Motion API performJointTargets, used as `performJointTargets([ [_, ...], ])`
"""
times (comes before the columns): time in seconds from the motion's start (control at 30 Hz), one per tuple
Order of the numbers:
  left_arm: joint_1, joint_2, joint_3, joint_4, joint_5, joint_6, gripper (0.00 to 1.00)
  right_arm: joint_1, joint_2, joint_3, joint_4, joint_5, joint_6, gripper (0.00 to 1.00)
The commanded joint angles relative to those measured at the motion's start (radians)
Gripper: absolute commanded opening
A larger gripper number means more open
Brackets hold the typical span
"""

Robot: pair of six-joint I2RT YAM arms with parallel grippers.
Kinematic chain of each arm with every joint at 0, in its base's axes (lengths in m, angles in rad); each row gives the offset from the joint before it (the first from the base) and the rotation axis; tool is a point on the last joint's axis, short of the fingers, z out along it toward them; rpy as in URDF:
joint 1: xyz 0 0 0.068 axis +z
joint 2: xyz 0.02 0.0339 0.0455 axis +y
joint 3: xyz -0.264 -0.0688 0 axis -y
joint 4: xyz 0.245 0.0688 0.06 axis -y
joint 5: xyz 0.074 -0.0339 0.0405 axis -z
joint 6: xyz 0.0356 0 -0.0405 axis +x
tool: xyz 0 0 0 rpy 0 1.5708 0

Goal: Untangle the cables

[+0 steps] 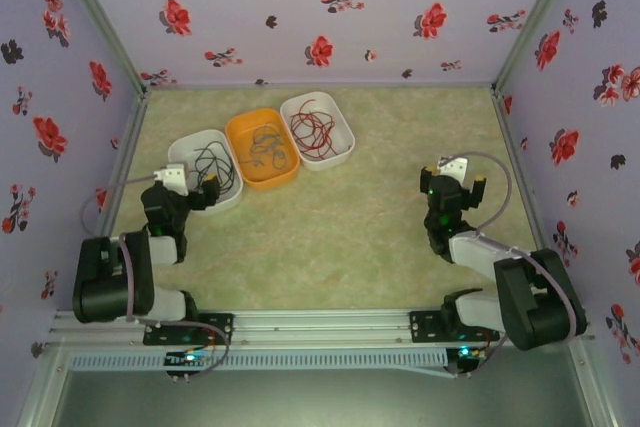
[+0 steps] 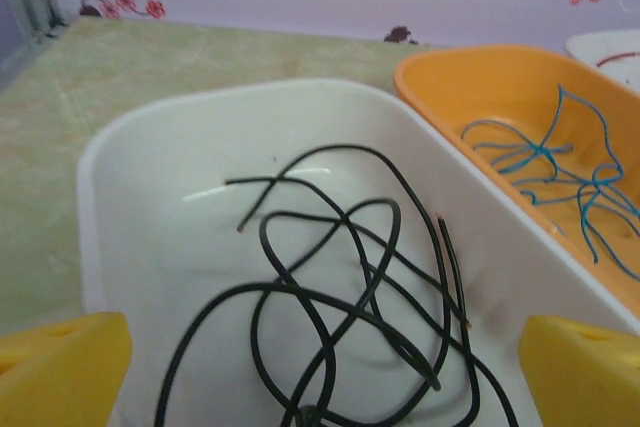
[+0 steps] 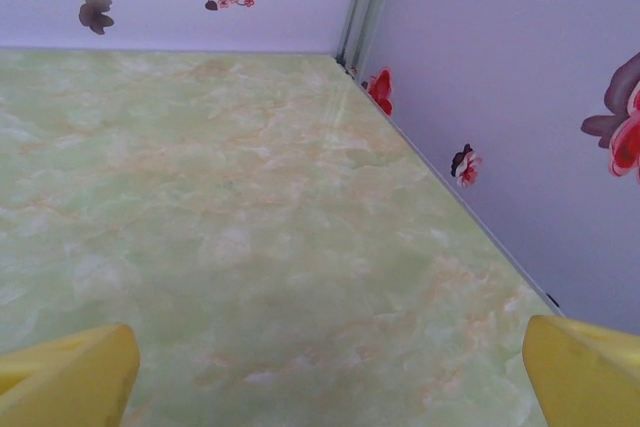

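Black cables (image 2: pixel 340 297) lie looped over one another in a white bin (image 2: pixel 150 207), the leftmost of three (image 1: pixel 190 147). Blue-green cables (image 2: pixel 560 167) rest in the orange bin (image 2: pixel 450 77) beside it (image 1: pixel 262 147). Red cables (image 1: pixel 312 127) fill the right white bin (image 1: pixel 345 132). My left gripper (image 2: pixel 325 372) hovers open just above the near end of the left bin (image 1: pixel 200 190), its yellow fingertips (image 2: pixel 60 367) wide apart with nothing between them. My right gripper (image 3: pixel 330 372) stands open over bare table at the right (image 1: pixel 455 179).
Floral walls (image 1: pixel 300 7) enclose the marbled green table (image 1: pixel 350 227) on three sides. The right wall (image 3: pixel 520 97) runs close beside my right gripper. The arm bases sit on a metal rail (image 1: pixel 320 327) at the near edge.
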Motion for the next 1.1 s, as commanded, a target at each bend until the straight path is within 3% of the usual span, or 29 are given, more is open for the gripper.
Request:
performJointTargets([
  [0.0,0.009,0.057,0.012,0.109,0.058,0.029,1.00,-0.017,0.020,-0.028,0.076,-0.025,-0.006,0.99],
  [0.1,0.010,0.068,0.035,0.082,0.042,0.024,1.00,-0.030,0.035,-0.036,0.106,-0.042,-0.006,0.99],
  [0.2,-0.002,0.138,0.052,0.098,-0.081,-0.014,1.00,-0.046,0.042,-0.034,0.115,-0.064,-0.008,0.99],
  [0.27,-0.039,0.107,0.112,-0.031,-0.170,0.011,1.00,-0.056,0.049,-0.033,0.126,-0.077,-0.009,0.99],
  [0.33,-0.058,0.114,0.133,-0.057,-0.206,0.017,1.00,-0.070,0.052,-0.033,0.131,-0.091,-0.005,0.99],
  [0.6,-0.063,0.116,0.136,-0.059,-0.220,0.019,1.00,-0.149,0.085,0.022,0.060,-0.202,0.005,0.99],
  [0.73,-0.064,0.116,0.135,-0.058,-0.220,0.019,1.00,-0.164,0.072,0.022,0.038,-0.352,-0.010,0.99],
  [0.83,-0.063,0.115,0.133,-0.056,-0.218,0.019,1.00,-0.187,0.077,-0.011,0.134,-0.476,0.074,0.99],
  [1.07,-0.064,0.115,0.133,-0.055,-0.218,0.019,1.00,-0.200,0.232,-0.007,0.294,-0.447,0.081,0.99],
])
